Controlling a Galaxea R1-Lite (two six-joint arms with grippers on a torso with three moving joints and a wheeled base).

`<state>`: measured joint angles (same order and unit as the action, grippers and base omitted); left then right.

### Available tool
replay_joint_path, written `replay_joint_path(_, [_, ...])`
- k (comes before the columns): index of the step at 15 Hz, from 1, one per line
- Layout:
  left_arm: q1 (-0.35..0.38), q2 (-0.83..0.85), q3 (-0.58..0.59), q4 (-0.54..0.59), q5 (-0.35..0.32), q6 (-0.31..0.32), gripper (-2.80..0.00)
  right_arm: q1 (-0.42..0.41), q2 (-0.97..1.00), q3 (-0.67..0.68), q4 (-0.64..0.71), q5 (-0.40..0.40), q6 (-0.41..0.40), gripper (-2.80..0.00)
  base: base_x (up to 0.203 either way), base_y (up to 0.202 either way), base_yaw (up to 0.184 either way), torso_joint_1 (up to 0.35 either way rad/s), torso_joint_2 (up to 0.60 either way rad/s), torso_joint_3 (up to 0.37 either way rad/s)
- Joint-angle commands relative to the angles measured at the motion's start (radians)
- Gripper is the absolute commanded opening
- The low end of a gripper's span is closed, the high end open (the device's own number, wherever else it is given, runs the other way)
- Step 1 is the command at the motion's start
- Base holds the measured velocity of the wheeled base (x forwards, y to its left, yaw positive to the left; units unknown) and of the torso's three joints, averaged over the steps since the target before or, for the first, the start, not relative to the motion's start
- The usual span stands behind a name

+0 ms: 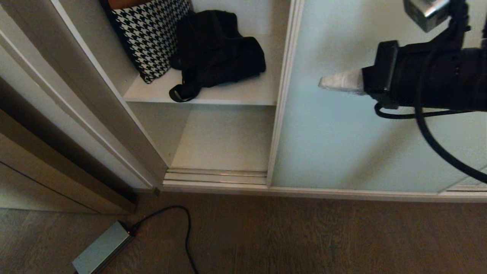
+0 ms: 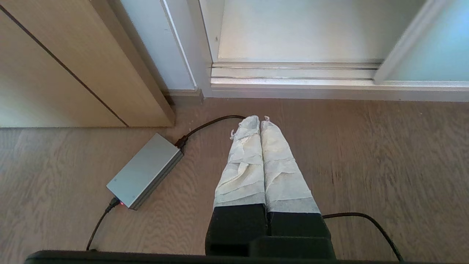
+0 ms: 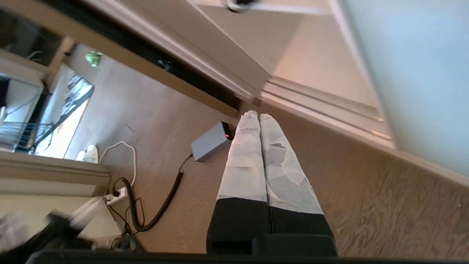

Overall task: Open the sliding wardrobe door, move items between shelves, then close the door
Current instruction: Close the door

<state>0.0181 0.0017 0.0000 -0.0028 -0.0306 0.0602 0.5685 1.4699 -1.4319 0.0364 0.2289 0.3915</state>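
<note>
The door [image 1: 376, 133] was a pale mint-green frosted glass panel with a slim cream frame, standing on the right of the wardrobe and leaving the left bay open. Its left edge ran from the top of the head view down to the ridged cream track [image 1: 216, 176] at the floor.

In the open bay the upper shelf [image 1: 243, 93] — a flat off-white board — carried both items. The cushion [image 1: 150, 38], black-and-white houndstooth, leaned tilted against the left wall. The bag [image 1: 218, 53], floppy black fabric, lay slumped just beside it and touching it, one strap looping over the shelf's front edge. The lower shelf [image 1: 224, 137] was the same off-white board.

The right gripper [image 1: 323, 82] hung in front of the door glass, pointing left toward the frame, its white-wrapped fingers [image 3: 253, 154] pressed together and holding nothing. The left gripper [image 2: 260, 120] hung low over the wood floor [image 1: 304, 236], its fingers [image 2: 245, 161] also pressed together and empty. A grey power brick [image 2: 144, 170] with a black cable lay on the floor near it.
</note>
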Motion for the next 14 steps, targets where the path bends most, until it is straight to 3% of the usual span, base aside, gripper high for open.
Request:
replay_joint_path(1, [0.000, 0.001, 0.000, 0.000, 0.000, 0.001, -2.80, -0.026, -0.181, 0.060, 0.004, 0.001, -0.011, -2.80, 0.000, 0.000, 0.000, 0.000, 0.00, 0.000])
replay_joint_path(3, [0.000, 0.001, 0.000, 0.000, 0.000, 0.001, -2.80, -0.120, -0.283, 0.107, 0.016, 0.000, -0.033, -2.80, 0.000, 0.000, 0.000, 0.000, 0.00, 0.000])
replay_joint_path(6, [0.000, 0.001, 0.000, 0.000, 0.000, 0.001, -2.80, -0.341, -0.370, 0.159, 0.034, -0.001, -0.043, -2.80, 0.000, 0.000, 0.000, 0.000, 0.00, 0.000])
replay_joint_path(14, [0.000, 0.001, 0.000, 0.000, 0.000, 0.001, -2.80, -1.247, -0.367, 0.199, 0.024, -0.003, -0.040, -2.80, 0.000, 0.000, 0.000, 0.000, 0.00, 0.000])
